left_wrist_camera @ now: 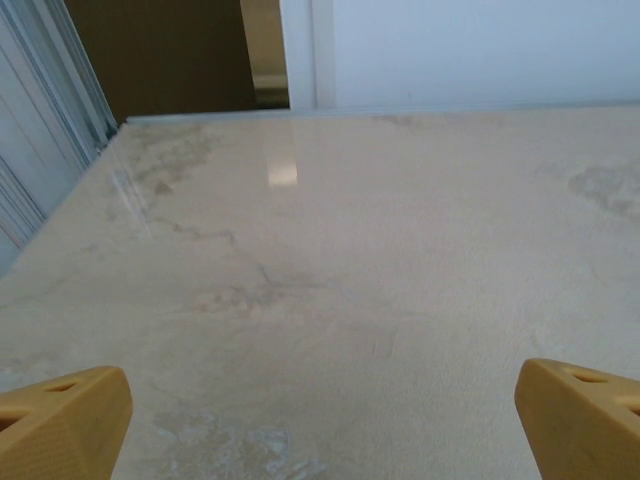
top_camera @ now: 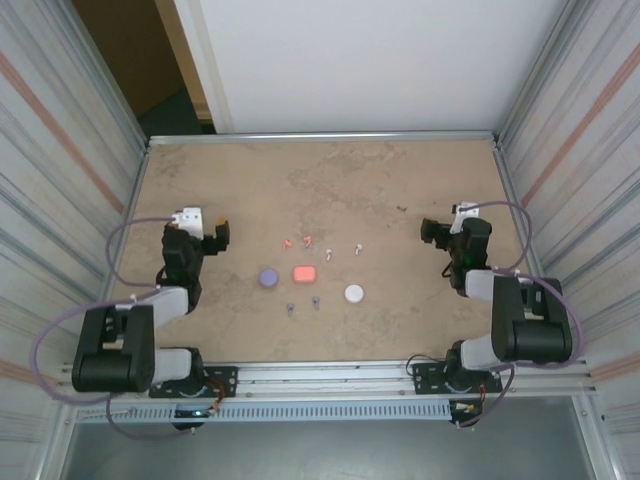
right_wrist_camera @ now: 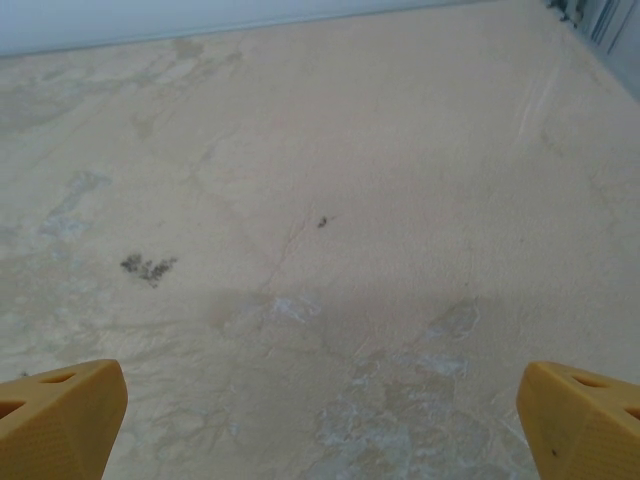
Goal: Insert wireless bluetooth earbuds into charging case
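Note:
Three small charging cases lie mid-table: a purple one (top_camera: 268,277), a pink one (top_camera: 304,272) and a white one (top_camera: 354,293). Tiny earbuds lie loose around them: a pink pair (top_camera: 297,241) behind the pink case, two white ones (top_camera: 329,253) (top_camera: 357,248) to its right, and two purple ones (top_camera: 290,308) (top_camera: 315,300) in front. My left gripper (top_camera: 219,235) (left_wrist_camera: 320,430) hovers left of the cases, open and empty. On the other side my right gripper (top_camera: 431,231) (right_wrist_camera: 320,430) is also open, with bare table between its yellow fingertips (right_wrist_camera: 60,415).
The tan stone-patterned table (top_camera: 330,190) is fenced by metal rails and ribbed side walls (top_camera: 60,170). A white panel (top_camera: 370,60) closes the back, with a dark gap (top_camera: 150,70) at the back left. Cables loop from both arm bases along the near edge.

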